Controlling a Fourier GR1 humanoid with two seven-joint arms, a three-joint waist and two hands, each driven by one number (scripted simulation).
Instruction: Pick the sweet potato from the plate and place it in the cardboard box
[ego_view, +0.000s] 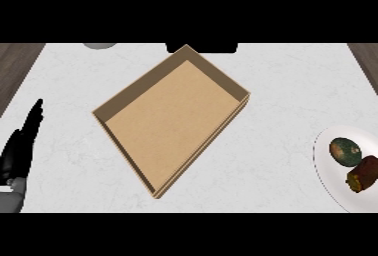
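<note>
A brown-orange sweet potato (363, 174) lies on a white plate (332, 180) at the counter's right edge, partly cut off by the view. Beside it on the same plate sits a dark green round object (345, 151). A shallow cardboard box (171, 119), turned like a diamond, stands in the counter's middle with nothing in it. My left hand (19, 150) rests at the left edge, fingers straight and pointing up, well left of the box. My right hand does not show.
The white marble counter (280, 90) has dark wood edges at the left and right. A grey round thing (100, 45) and a black object (203, 47) peek in at the far edge behind the box.
</note>
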